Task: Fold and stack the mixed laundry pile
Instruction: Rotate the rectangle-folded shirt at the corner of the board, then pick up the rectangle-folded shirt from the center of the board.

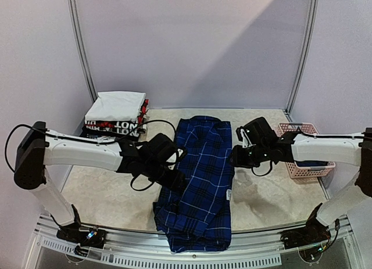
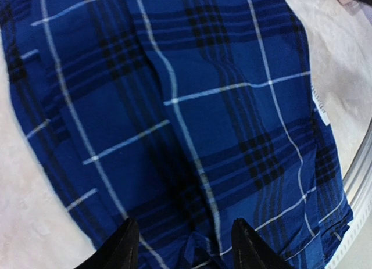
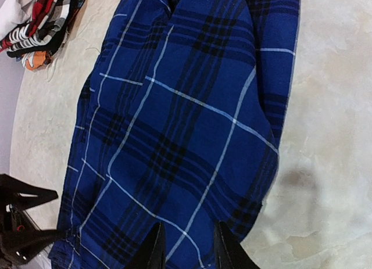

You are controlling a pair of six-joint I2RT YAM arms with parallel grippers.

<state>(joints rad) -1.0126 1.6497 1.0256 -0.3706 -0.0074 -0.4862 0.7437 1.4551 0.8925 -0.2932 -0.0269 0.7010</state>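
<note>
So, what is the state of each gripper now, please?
Left gripper: open, over the plaid shirt.
Right gripper: open with a narrower gap, over the same shirt.

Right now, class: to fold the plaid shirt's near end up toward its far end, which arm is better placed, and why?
Probably left. The left gripper hangs open over the plaid shirt closer to its near end; the right gripper sits at the shirt's right edge, farther from that end.

Plaid shirt (image 1: 200, 176) lengthwise on table (image 1: 104, 193)
</note>
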